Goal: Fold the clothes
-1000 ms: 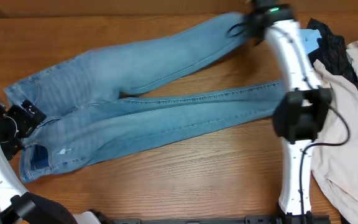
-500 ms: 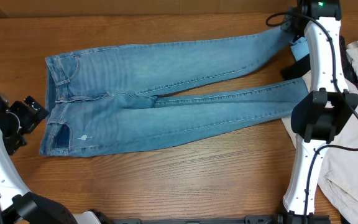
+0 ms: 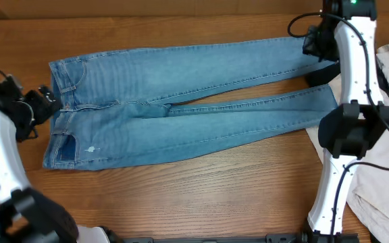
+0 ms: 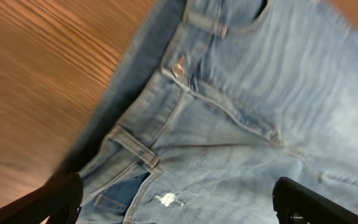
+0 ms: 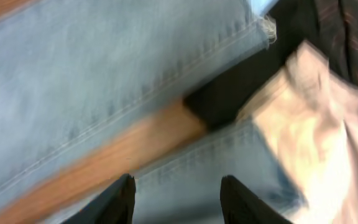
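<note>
From above, soft blue jeans (image 3: 181, 101) lay flat on the wooden desk (image 3: 215, 196), a cream cloth (image 3: 373, 196) crowding the leg ends. Left fingers (image 4: 55, 202) were wide apart over the waistband (image 4: 135, 146). Right fingers (image 5: 118, 200) stood apart over a frayed hem (image 5: 263, 28) and black cloth (image 5: 344, 37).

Faded matt denim jeans (image 3: 127, 101) on a smooth wood-grain table (image 3: 215, 196), beside soft beige cloth (image 3: 383, 196), possibly cotton

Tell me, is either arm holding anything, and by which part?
Nothing is held: the left tool is open over the jeans waistband, the right tool open near the hems.
</note>
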Controlling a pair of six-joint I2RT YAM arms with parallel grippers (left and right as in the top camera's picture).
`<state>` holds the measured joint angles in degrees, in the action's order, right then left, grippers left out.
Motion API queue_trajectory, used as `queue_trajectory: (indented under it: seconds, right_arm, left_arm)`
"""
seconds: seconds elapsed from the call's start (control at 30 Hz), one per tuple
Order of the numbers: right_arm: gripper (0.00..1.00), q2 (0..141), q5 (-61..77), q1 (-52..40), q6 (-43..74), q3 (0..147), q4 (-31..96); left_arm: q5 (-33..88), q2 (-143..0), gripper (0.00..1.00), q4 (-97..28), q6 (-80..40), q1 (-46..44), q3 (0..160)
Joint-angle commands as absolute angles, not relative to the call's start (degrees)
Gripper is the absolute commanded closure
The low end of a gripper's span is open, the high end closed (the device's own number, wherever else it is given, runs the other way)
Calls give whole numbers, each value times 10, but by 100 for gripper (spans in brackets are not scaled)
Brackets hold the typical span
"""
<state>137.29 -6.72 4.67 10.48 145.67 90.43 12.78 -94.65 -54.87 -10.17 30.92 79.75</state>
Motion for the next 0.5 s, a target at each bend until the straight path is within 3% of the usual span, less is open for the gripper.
queue_trajectory:
  seconds: [0.0, 0.23, 0.47]
  right_arm:
    - [51, 1308, -16, 46, 105, 1474, 953]
    - [46, 1305, 73, 45, 100, 1471, 971]
    - [48, 1305, 50, 45, 98, 1471, 971]
  left_arm:
    - [151, -1011, 0, -552, -70, 282, 807]
    - [151, -1094, 2, -432, -65, 264, 808]
    - [234, -1161, 46, -317, -44, 232, 808]
